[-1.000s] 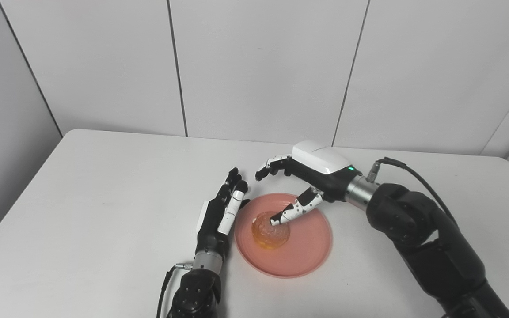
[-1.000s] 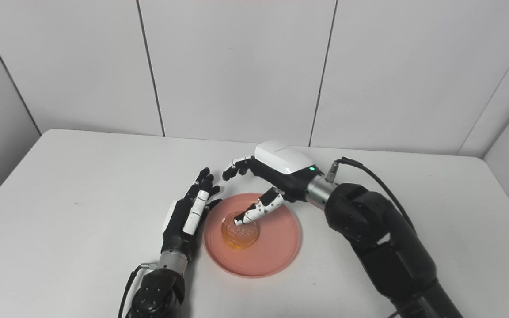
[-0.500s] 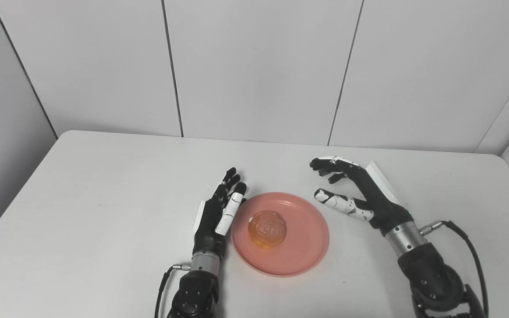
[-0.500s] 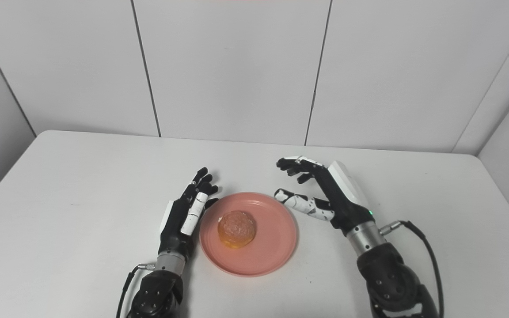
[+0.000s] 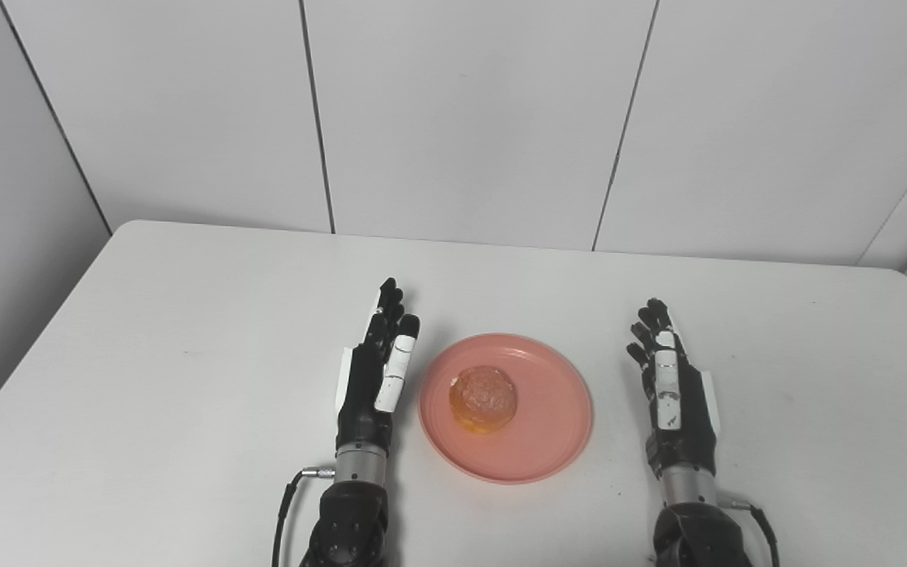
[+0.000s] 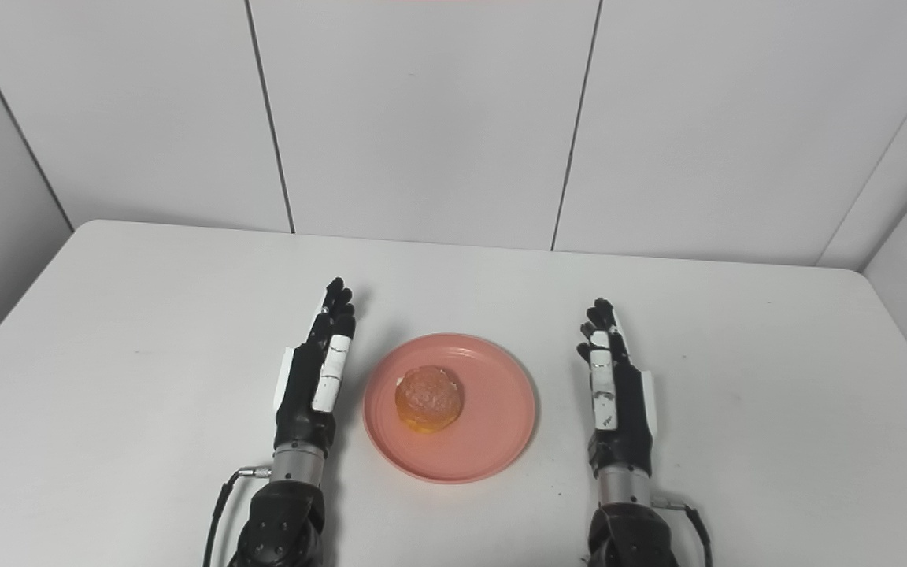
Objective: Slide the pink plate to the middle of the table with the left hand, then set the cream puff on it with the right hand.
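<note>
The pink plate (image 5: 548, 425) lies flat near the middle of the white table. The golden cream puff (image 5: 485, 397) sits on it, a little left of the plate's centre. My left hand (image 5: 373, 372) is open and empty, fingers straight and pointing away, just left of the plate and apart from its rim. My right hand (image 5: 671, 394) is open and empty, fingers straight, a short gap right of the plate. The same scene shows in the right eye view, with the plate (image 6: 493, 429), the puff (image 6: 428, 398), my left hand (image 6: 316, 376) and my right hand (image 6: 613, 394).
The white table (image 5: 186, 331) ends at grey wall panels behind and to both sides. Cables run from both wrists at the bottom edge.
My right hand has let go of the cream puff, drawn back from over the plate and come down open at its right. My left hand has straightened and moved slightly off the plate's rim.
</note>
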